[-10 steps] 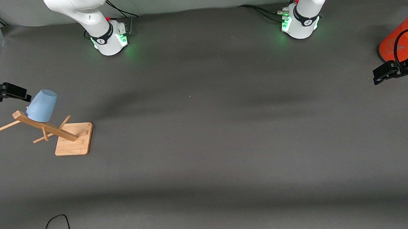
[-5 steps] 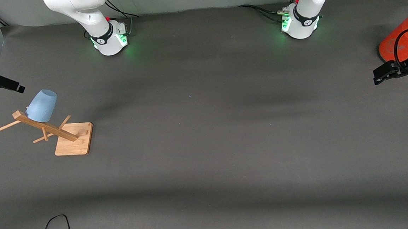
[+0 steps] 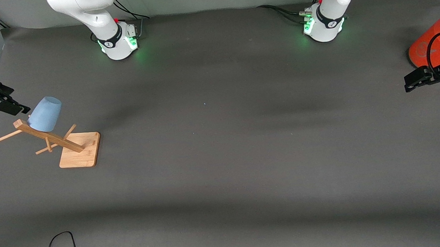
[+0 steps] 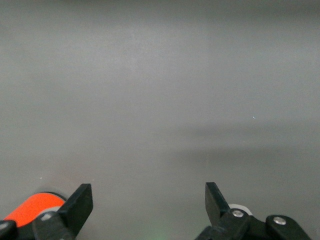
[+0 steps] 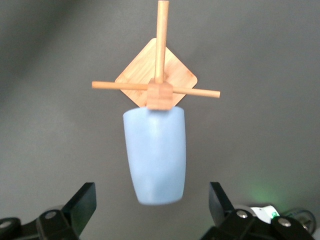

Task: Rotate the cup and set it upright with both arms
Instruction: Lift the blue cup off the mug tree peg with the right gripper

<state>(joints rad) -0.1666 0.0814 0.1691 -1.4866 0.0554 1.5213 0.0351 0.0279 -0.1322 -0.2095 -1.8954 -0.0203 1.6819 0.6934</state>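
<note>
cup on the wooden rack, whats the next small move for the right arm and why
Probably ease the right tool forward until its open fingers sit on either side of the cup. The cup hangs upside down on a peg of the wooden rack, ungrasped, lined up between those fingers. The left tool waits open beside the orange canister.

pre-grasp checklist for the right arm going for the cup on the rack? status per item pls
1. Right gripper jaws open: ok, spread wider than the cup.
2. Cup lined up between the jaws: ok in the right wrist view.
3. Cup seated on the wooden rack, hung bottom-up on a peg: ok.
4. Jaws not touching the cup: ok, gripper sits just beside it.
5. Left gripper waiting open near the orange canister, out of the way: ok.
6. Peg depth inside the cup: cannot tell.
</note>
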